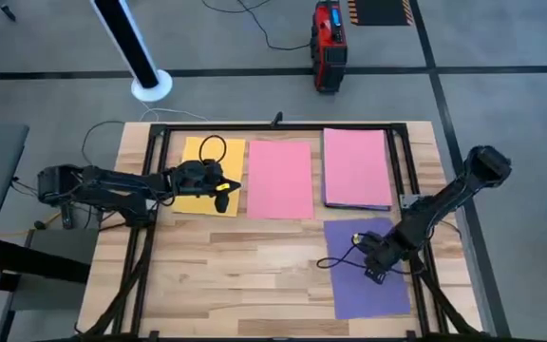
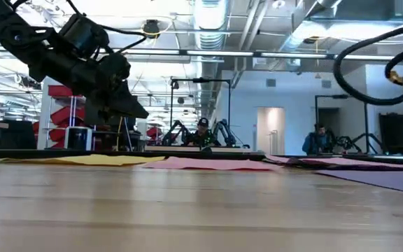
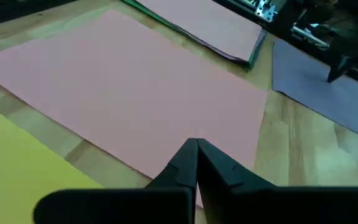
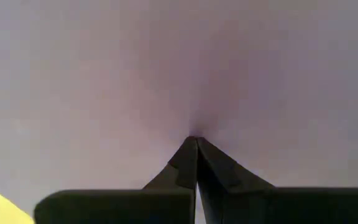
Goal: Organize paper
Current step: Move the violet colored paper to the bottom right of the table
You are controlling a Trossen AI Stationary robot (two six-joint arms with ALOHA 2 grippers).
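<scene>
- Tool tips on your right arm [image 1: 380, 255] are pressed together, point down, over the purple sheet [image 1: 370, 294]; its wrist view shows the closed tip against purple, with a bit of yellow in the lower left corner, so it looks to be touching or very nearly touching that sheet, pinching nothing.
- Your left tool [image 1: 224, 186] is also pressed together and empty, hanging over the inner edge of the yellow sheet [image 1: 198, 160], just beside the single pink sheet [image 1: 280, 178].
- Papers lie flat on the wooden surface [image 1: 245, 275]: yellow, then pink, then a pink-topped stack [image 1: 356, 167] in a row along the far side, with the purple sheet alone on the near right, just below the stack.
- What the next move probably turns on: the purple sheet's long axis runs near-to-far, like the stack's, and the stack lies directly beyond it. Your right arm is much the nearer to both, so a straight push or carry away from you would likely bring purple onto the stack.
- From above you get the layout and alignment, but not tool height.
- Table-level view shows the left tool [image 2: 128, 108] clear above the sheets, which the top view cannot.
- Left wrist view reveals green and purple edges under the stack [image 3: 216, 28], the green unseen at table level.
</scene>
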